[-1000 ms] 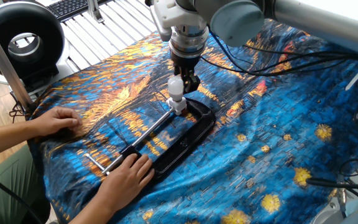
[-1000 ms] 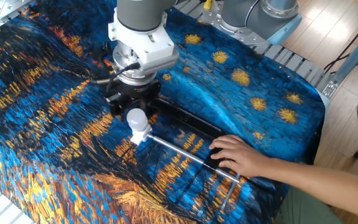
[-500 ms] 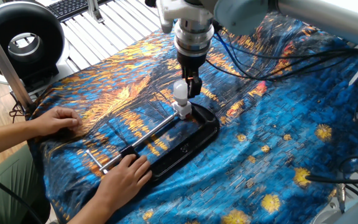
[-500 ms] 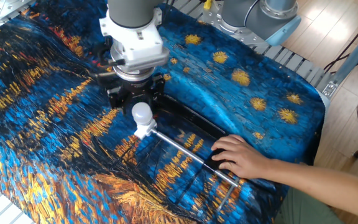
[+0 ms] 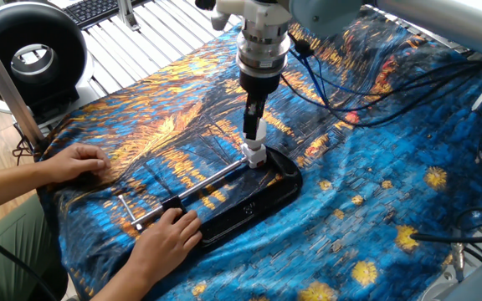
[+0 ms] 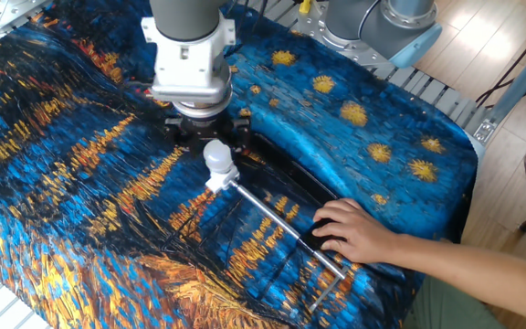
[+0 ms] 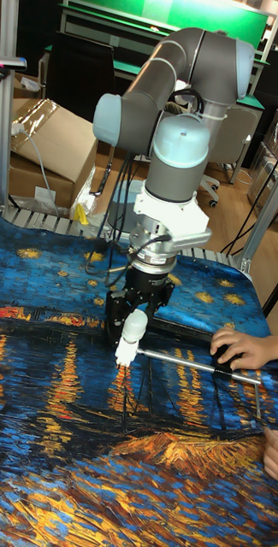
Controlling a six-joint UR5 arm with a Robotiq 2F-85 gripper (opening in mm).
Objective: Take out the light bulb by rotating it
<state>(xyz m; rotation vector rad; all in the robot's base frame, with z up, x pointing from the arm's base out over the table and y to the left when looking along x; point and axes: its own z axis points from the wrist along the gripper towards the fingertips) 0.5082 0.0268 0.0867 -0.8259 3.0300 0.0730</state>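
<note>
Starry cloth open around, jaws clasping light bulb, hand near.

Under the black metal claw sits a small white frosted bulb, matt and smooth, on a short white plastic socket. From the socket a thin silver metal rod runs away from the claw, polished and bright. Beside it lies a black glossy plastic tray with a smooth rim. All around the claw spreads a blue and orange printed cloth, wrinkled, with a slight satin sheen
</note>
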